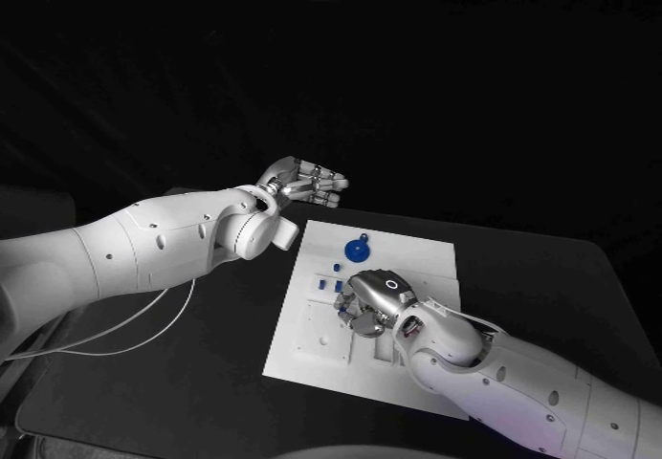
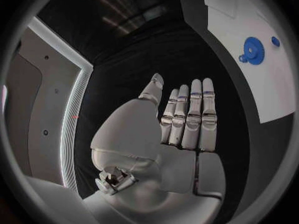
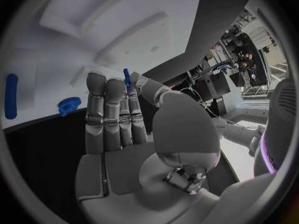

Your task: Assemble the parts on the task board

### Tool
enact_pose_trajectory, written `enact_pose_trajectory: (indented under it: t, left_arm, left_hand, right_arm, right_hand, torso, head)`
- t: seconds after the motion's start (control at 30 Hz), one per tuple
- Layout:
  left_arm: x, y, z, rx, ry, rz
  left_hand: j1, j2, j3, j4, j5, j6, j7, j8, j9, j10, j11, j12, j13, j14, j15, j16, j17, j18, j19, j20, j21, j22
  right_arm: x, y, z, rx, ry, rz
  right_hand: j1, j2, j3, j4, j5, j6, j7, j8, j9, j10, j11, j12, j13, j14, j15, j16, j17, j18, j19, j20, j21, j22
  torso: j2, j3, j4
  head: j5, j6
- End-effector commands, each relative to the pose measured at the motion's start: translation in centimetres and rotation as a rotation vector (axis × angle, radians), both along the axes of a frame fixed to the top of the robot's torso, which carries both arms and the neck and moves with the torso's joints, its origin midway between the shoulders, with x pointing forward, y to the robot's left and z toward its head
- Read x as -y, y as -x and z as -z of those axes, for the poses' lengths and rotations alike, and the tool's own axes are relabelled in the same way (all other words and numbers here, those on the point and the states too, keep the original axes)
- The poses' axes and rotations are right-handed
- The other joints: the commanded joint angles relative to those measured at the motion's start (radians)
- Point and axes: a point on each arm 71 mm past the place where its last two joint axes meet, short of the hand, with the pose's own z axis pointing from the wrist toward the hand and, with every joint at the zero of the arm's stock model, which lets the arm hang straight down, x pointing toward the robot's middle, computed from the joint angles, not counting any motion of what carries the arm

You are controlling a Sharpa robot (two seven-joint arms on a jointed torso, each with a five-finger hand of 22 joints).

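Task board (image 1: 414, 251): one blue gear (image 1: 358, 251), two hands above.

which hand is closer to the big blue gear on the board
Right. The right hand is over the task board just in front of the blue gear; the left hand hovers off the board's far corner, farther away.

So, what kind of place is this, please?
Probably a robotics lab or test bench: a black table carries only a white task board with small blue parts, and equipment racks stand behind.
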Motion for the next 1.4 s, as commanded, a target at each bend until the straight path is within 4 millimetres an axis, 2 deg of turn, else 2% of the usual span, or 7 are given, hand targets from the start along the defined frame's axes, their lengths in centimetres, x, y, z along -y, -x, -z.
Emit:
enact_pose_trajectory:
  t: [0.03,0.17,0.4,0.57,1.4]
  left_arm:
    - [0.3,0.1,0.0,-0.006,0.012,0.019]
    - [0.3,0.1,0.0,-0.007,0.012,0.021]
    - [0.2,0.1,0.0,-0.007,0.012,0.021]
    - [0.2,0.1,0.0,-0.008,0.012,0.021]
    - [0.2,0.0,0.0,-0.008,0.012,0.023]
  left_hand:
    - [-0.009,0.001,-0.002,0.006,0.000,-0.008,0.002,0.000,0.000,-0.004,0.001,0.000,-0.001,-0.007,-0.002,-0.004,-0.001,0.008,0.005,-0.002,0.003,-0.002]
    - [-0.009,0.001,-0.002,0.006,0.000,-0.008,0.002,0.000,0.000,-0.004,0.001,0.000,-0.001,-0.007,-0.002,-0.004,-0.001,0.008,0.005,-0.002,0.003,-0.002]
    - [-0.009,0.003,-0.010,0.012,0.000,-0.008,0.002,0.000,0.000,-0.005,0.001,-0.001,-0.001,-0.007,-0.002,-0.004,-0.002,0.007,0.006,-0.002,0.004,-0.006]
    - [-0.009,0.003,-0.010,0.012,0.000,-0.008,0.002,0.000,0.000,-0.005,0.001,-0.001,-0.001,-0.007,-0.002,-0.004,-0.002,0.007,0.006,-0.002,0.004,-0.006]
    - [-0.005,0.005,-0.016,0.015,0.000,-0.009,0.002,0.000,0.000,-0.005,0.001,-0.001,-0.001,-0.007,-0.002,-0.004,-0.003,0.007,0.007,-0.002,0.004,-0.010]
  right_arm:
    - [-0.1,0.2,0.1,0.003,0.000,-0.014]
    - [-0.1,0.3,0.2,0.000,0.004,-0.013]
    - [0.0,0.5,0.4,-0.006,0.011,-0.014]
    - [0.2,0.5,0.5,-0.015,0.023,-0.012]
    - [0.7,0.6,1.2,-0.041,0.057,-0.008]
  right_hand:
    - [0.000,0.007,-0.001,-0.007,0.004,0.002,0.002,0.005,0.001,0.005,0.002,0.004,0.002,0.007,0.001,-0.003,0.001,0.031,0.037,-0.001,0.000,-0.001]
    - [-0.001,0.007,-0.001,-0.008,0.004,0.003,0.002,0.005,0.002,0.006,0.002,0.004,0.002,0.007,0.001,-0.004,0.001,0.031,0.037,0.000,-0.001,-0.002]
    - [-0.001,0.008,0.000,-0.011,0.004,0.003,0.001,0.005,0.004,0.006,0.002,0.004,0.002,0.008,0.001,-0.004,0.001,0.032,0.037,0.000,0.002,-0.001]
    - [-0.002,0.008,0.000,-0.012,0.005,0.003,0.001,0.005,0.004,0.006,0.002,0.004,0.002,0.008,0.001,-0.004,0.001,0.032,0.037,0.000,0.004,-0.001]
    - [-0.005,0.010,-0.002,-0.017,0.006,0.003,0.001,0.005,0.007,0.007,0.002,0.004,0.002,0.008,0.001,-0.003,0.002,0.031,0.037,0.000,0.012,0.001]
  torso:
    - [0.000,-0.0017,0.0009]
    - [-0.001,-0.0027,0.0041]
    - [0.000,-0.0037,0.0056]
    - [0.000,-0.0045,0.0070]
    - [0.000,-0.0070,0.0131]
  head:
    - [0.007,-0.008]
    - [0.006,-0.011]
    - [0.006,-0.014]
    - [0.012,-0.019]
    - [0.004,-0.020]
